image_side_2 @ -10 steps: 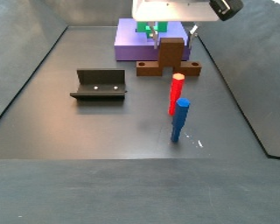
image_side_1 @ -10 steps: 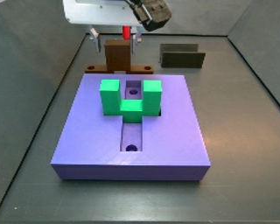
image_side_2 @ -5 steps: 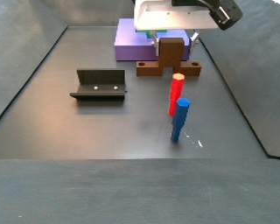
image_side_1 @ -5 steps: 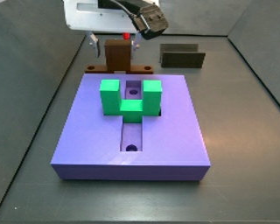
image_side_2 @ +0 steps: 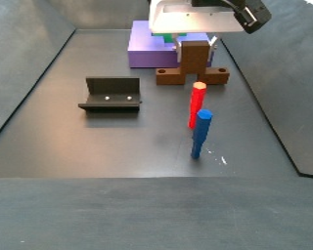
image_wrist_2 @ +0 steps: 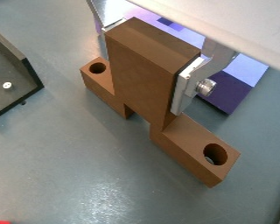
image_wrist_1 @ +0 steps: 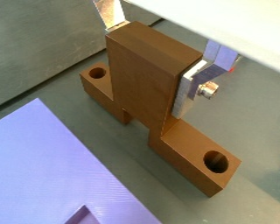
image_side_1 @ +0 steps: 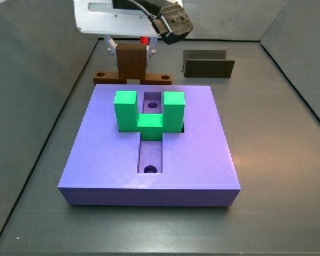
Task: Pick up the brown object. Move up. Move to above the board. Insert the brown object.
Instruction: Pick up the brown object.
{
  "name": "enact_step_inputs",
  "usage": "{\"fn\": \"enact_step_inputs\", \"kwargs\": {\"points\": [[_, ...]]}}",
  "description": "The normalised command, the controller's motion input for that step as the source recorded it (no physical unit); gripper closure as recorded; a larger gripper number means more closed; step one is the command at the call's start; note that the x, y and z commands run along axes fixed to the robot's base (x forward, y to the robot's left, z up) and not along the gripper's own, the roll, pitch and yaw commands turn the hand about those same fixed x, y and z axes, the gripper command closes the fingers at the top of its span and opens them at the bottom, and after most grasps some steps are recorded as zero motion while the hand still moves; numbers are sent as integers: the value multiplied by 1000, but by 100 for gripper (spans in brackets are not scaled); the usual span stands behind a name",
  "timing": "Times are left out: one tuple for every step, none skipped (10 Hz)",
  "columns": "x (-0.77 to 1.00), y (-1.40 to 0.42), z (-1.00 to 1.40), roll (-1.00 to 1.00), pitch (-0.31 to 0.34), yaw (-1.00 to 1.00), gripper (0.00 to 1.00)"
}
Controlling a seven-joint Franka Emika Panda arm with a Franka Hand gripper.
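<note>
The brown object [image_wrist_1: 143,83] stands on the grey floor just behind the board [image_side_1: 190,150], its thick middle block upright and its holed bar flat. It shows in both side views [image_side_1: 132,66] [image_side_2: 195,61] and in both wrist views [image_wrist_2: 136,83]. My gripper [image_wrist_1: 150,61] is down over it, one silver finger [image_wrist_1: 192,86] pressed flat on each side of the middle block. The gripper also shows in a wrist view [image_wrist_2: 143,61] and in both side views [image_side_1: 132,45] [image_side_2: 192,41]. The lavender board carries a green U-shaped block [image_side_1: 127,108].
The dark fixture [image_side_2: 110,95] stands on the floor, also seen in a side view [image_side_1: 208,65] and a wrist view [image_wrist_2: 8,74]. A red peg [image_side_2: 198,103] and a blue peg [image_side_2: 201,134] stand upright beyond the brown object. Grey walls enclose the floor.
My gripper has closed on the brown object's middle block and its fingers now press on it. The brown object has shifted slightly.
</note>
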Motion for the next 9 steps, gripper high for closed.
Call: {"fn": "enact_step_inputs", "kwargs": {"points": [[0, 0, 0, 0, 0, 0, 100], [0, 0, 0, 0, 0, 0, 100], [0, 0, 0, 0, 0, 0, 100], [0, 0, 0, 0, 0, 0, 100], [0, 0, 0, 0, 0, 0, 100], [0, 0, 0, 0, 0, 0, 100], [0, 0, 0, 0, 0, 0, 100], [0, 0, 0, 0, 0, 0, 100], [0, 0, 0, 0, 0, 0, 100]]}}
